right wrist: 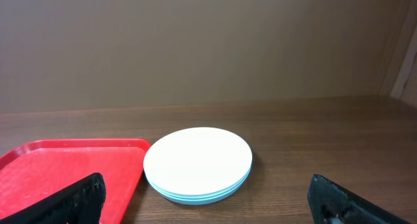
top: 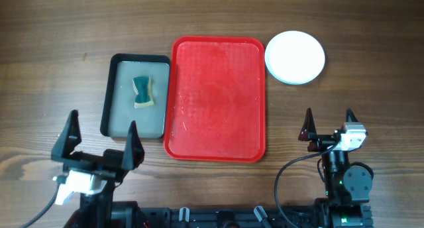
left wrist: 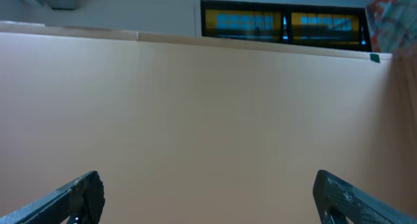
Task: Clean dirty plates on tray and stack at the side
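Observation:
The plates [top: 295,57] sit in one stack on the table to the right of the red tray [top: 215,99], white plate on top. The right wrist view shows the stack [right wrist: 197,164] with pale aqua-blue rims under the white one, beside the tray's corner [right wrist: 65,165]. The tray holds nothing. My left gripper [top: 101,143] is open and empty near the table's front left; its wrist view shows only its spread fingers [left wrist: 208,195] and a plain partition with a window above it. My right gripper [top: 328,125] is open and empty at the front right, well short of the plates.
A dark grey tray [top: 109,95] stands left of the red tray and holds a green-and-yellow sponge [top: 143,91]. Bare wooden table lies around both trays. The arm bases and cables sit along the front edge.

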